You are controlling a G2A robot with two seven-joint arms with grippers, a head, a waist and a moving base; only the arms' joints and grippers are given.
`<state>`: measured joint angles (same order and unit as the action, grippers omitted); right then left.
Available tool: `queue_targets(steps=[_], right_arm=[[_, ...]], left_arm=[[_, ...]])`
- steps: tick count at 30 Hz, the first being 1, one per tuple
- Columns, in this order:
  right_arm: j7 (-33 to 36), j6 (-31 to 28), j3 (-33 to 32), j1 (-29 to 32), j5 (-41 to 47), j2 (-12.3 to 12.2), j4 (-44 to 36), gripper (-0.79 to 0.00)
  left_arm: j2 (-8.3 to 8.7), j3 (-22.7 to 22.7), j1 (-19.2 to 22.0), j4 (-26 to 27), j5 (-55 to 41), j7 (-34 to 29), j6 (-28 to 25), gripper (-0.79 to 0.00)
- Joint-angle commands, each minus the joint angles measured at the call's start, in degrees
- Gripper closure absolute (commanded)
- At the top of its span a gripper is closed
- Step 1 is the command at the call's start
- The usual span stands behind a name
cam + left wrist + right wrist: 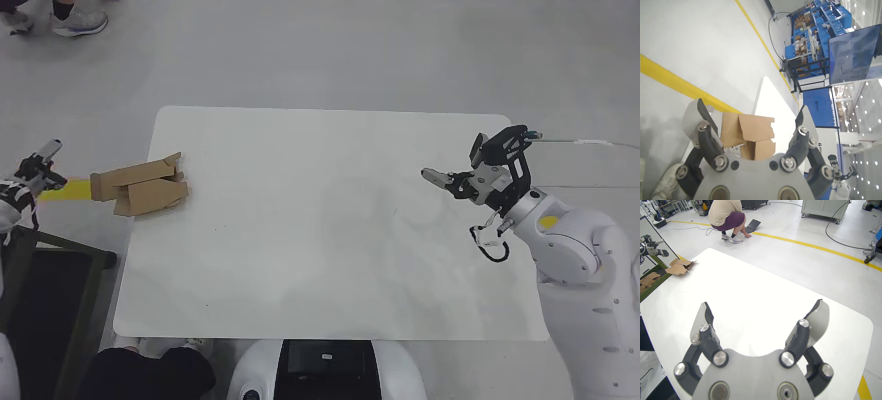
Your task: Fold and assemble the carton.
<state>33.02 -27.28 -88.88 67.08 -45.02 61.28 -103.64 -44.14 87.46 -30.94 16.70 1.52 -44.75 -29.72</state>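
1 brown carton [140,188] lies at the left edge of the table [330,290] in the top view, seemingly overhanging it. The left gripper [45,155] hangs off the table just beyond the carton, and the right gripper [435,178] is over the right part. In the left wrist view the jaws are spread wide, with the carton beyond them and apart. In the right wrist view the jaws gape over bare tabletop, holding nothing, well apart from the carton.
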Motion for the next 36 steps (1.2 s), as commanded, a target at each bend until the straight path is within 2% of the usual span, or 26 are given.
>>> queue_targets(steps=[1,3,9,16,25,26,28,29,30,33,34,36], right_arm=[[0.0,0.0,0.0,0.0,0.0,0.0,0.0,-0.785],[0.0,0.0,0.0,0.0,0.0,0.0,0.0,-0.785],[0.0,0.0,0.0,0.0,0.0,0.0,0.0,-0.785],[0.0,0.0,0.0,0.0,0.0,0.0,0.0,-0.785],[0.0,0.0,0.0,0.0,0.0,0.0,0.0,-0.785],[0.0,0.0,0.0,0.0,0.0,0.0,0.0,-0.785],[0.0,0.0,0.0,0.0,0.0,0.0,0.0,-0.785],[0.0,0.0,0.0,0.0,0.0,0.0,0.0,-0.785],[0.0,0.0,0.0,0.0,0.0,0.0,0.0,-0.785],[0.0,0.0,0.0,0.0,0.0,0.0,0.0,-0.785],[0.0,0.0,0.0,0.0,0.0,0.0,0.0,-0.785],[0.0,0.0,0.0,0.0,0.0,0.0,0.0,-0.785]], left_arm=[[-0.13,-0.7,0.1,-1.1,1.4,0.9,1.6,-0.785],[-0.37,-2.2,0.0,-1.4,4.7,4.1,2.7,-0.785],[-2.18,-5.1,-0.1,-2.4,7.4,5.9,4.4,-0.785],[-4.18,-6.1,0.2,-4.1,5.3,3.5,5.0,-0.785],[-5.05,-6.3,0.4,-5.1,3.2,-0.3,4.9,-0.785],[-5.12,-6.1,0.5,-5.2,2.6,-0.8,4.9,-0.763],[-5.15,-6.0,0.5,-5.4,2.2,-1.1,5.0,-0.588],[-5.19,-5.9,0.5,-5.5,1.7,-1.6,5.1,-0.453],[-5.2,-5.8,0.5,-5.5,1.5,-1.9,5.1,-0.366],[-5.15,-5.8,0.5,-5.5,1.3,-2.3,5.2,-0.302],[-5.14,-5.8,0.5,-5.5,1.4,-2.3,5.2,-0.219],[-5.16,-5.8,0.5,-5.5,1.1,-2.6,5.1,-0.132]])
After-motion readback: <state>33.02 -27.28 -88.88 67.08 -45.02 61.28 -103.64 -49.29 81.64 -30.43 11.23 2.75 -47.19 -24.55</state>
